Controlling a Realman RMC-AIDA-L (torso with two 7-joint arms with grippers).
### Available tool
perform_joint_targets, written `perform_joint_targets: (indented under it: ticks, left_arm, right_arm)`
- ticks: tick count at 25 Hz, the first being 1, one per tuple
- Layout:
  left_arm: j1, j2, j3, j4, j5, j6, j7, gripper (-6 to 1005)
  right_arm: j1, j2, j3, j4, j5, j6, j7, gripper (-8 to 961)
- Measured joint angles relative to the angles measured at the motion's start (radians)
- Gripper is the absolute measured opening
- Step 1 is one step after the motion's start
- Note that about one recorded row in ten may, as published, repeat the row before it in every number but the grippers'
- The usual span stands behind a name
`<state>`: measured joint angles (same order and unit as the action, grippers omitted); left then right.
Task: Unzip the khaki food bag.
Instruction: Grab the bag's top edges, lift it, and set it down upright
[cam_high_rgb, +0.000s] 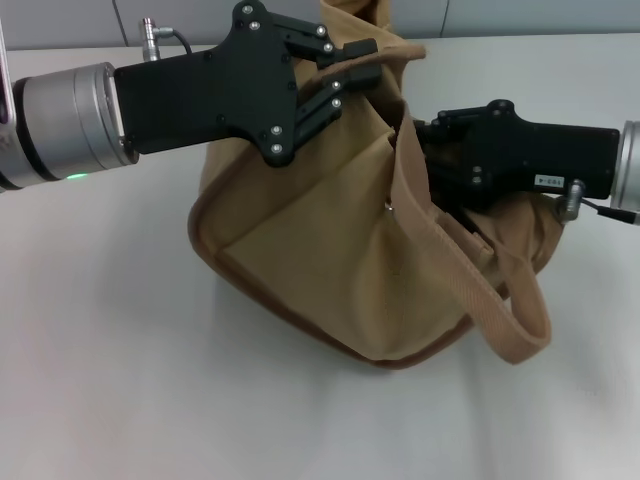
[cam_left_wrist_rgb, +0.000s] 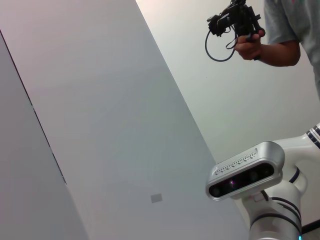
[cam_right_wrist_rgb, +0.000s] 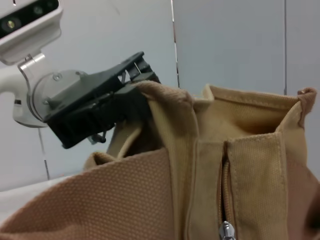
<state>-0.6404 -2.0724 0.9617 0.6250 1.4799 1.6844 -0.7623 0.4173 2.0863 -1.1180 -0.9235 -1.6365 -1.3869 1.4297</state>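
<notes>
Head view: left gripper (cam_high_rgb: 365, 62) pinches the khaki food bag (cam_high_rgb: 330, 250) at top centre; right gripper's (cam_high_rgb: 440, 150) fingers cannot be told.

Left hand (cam_high_rgb: 362, 62) pinched closed — right hand (cam_high_rgb: 425, 150) reaching inward, fingers hidden.

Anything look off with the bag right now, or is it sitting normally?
The khaki food bag is tipped and slumped rather than upright, one strap draped across its front. The left gripper pinches its top edge; the right gripper presses into its side.
</notes>
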Motion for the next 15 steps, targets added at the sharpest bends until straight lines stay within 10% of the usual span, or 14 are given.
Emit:
perform_joint_targets:
  ticks: [15]
  left_arm:
    - [0.005, 0.000, -0.006, 0.004, 0.000, 0.003, 0.000, 87]
  right_arm:
    - [-0.051, -0.003, 0.069, -0.001, 0.078, -0.081, -0.060, 113]
